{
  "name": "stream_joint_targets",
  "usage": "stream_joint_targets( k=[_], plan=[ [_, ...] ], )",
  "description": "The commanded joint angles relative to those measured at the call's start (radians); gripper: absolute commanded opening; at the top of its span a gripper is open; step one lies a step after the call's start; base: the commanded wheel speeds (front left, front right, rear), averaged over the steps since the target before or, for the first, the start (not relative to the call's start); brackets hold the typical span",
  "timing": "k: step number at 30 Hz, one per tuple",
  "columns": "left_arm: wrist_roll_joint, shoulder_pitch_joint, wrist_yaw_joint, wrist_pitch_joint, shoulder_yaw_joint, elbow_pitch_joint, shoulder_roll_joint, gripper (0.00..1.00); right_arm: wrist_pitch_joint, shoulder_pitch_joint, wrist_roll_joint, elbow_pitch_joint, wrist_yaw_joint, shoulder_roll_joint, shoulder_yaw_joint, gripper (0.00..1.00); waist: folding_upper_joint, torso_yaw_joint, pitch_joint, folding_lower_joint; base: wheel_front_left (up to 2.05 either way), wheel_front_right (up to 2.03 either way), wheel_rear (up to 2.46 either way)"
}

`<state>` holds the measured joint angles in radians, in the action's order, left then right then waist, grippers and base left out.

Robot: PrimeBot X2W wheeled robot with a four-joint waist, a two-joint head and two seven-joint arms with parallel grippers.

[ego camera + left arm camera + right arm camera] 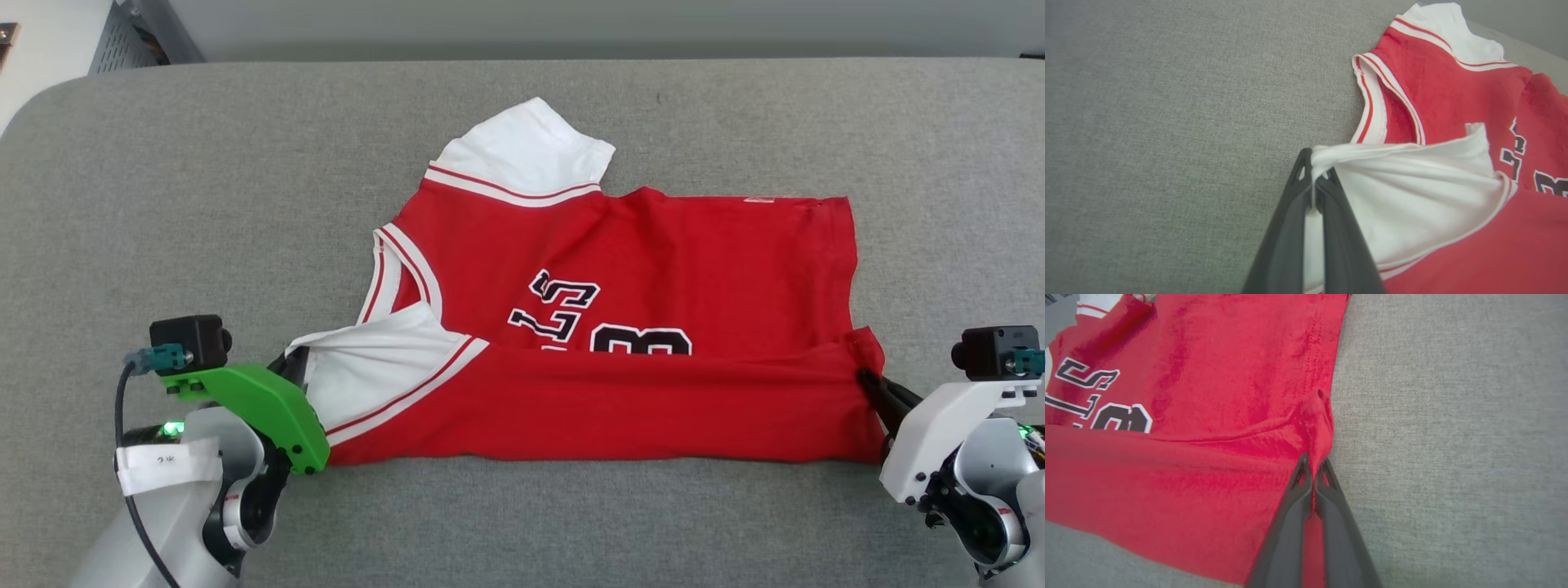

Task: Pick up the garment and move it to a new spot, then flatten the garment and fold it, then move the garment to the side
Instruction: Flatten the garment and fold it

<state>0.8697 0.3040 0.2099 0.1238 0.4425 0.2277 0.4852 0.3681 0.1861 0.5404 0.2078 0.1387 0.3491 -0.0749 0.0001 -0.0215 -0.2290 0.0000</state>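
Dark tapered fingers of left gripper [1314,175] pinch white sleeve cloth; right gripper [1312,469] pinches the bunched red hem corner. The garment [653,269], soft red knit with striped trim, has its near edge folded over the numerals and lies mid grey woven surface [204,204].

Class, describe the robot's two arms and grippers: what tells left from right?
The left gripper and right gripper each have two long, dark, tapering fingers with triangular cut-outs. The left arm's bracket is green, with a black cable and white taped label; the right arm's bracket is white. Both carry black camera boxes with teal plugs.
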Motion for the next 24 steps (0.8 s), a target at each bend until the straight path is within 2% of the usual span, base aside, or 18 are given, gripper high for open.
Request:
stream_joint_targets(
  k=[1, 10, 11, 12, 13, 14, 18, 24],
  plan=[
    [0.0, 0.028, -0.012, 0.005, 0.003, 0.029, -0.012, 0.0, -0.006, 0.021, 0.003, 0.015, -0.008, 0.003, -0.009, 0.0, -0.0001, 0.0, -0.035, 0.0, 0.0, 0.0, 0.0],
    [0.017, 0.102, -0.09, 0.066, 0.057, 0.192, -0.054, 0.0, -0.054, 0.07, 0.025, 0.113, -0.008, 0.024, -0.1, 0.0, -0.0001, 0.0, -0.052, 0.0, 0.0, 0.0, 0.0],
    [0.023, 0.106, -0.098, 0.07, 0.058, 0.201, -0.059, 0.0, -0.064, 0.075, 0.032, 0.121, -0.008, 0.026, -0.108, 0.2, -0.0001, -0.001, -0.05, 0.0, 0.0, 0.0, 0.0],
    [0.027, 0.109, -0.103, 0.072, 0.059, 0.207, -0.062, 0.29, -0.071, 0.077, 0.036, 0.126, -0.008, 0.028, -0.115, 0.47, -0.0001, -0.002, -0.047, 0.0, 0.0, 0.0, 0.0],
    [0.03, 0.111, -0.107, 0.074, 0.059, 0.213, -0.064, 0.49, -0.083, 0.08, 0.038, 0.129, -0.008, 0.033, -0.125, 1.0, -0.0001, -0.003, -0.043, 0.0, 0.0, 0.0, 0.0],
    [0.031, 0.112, -0.109, 0.073, 0.059, 0.216, -0.063, 1.0, -0.093, 0.081, 0.042, 0.131, -0.008, 0.036, -0.13, 1.0, -0.0001, -0.005, -0.039, 0.0, 0.0, 0.0, 0.0],
    [0.035, 0.108, -0.097, 0.034, 0.036, 0.218, -0.062, 1.0, -0.154, 0.078, 0.047, 0.13, -0.008, 0.043, -0.139, 1.0, -0.0001, -0.008, -0.013, 0.0, 0.0, 0.0, 0.0],
    [0.036, 0.072, -0.058, -0.049, -0.017, 0.171, -0.038, 1.0, -0.287, 0.047, 0.019, 0.103, -0.008, 0.016, -0.094, 1.0, -0.0001, -0.01, 0.032, 0.0, 0.0, 0.0, 0.0]
  ],
)
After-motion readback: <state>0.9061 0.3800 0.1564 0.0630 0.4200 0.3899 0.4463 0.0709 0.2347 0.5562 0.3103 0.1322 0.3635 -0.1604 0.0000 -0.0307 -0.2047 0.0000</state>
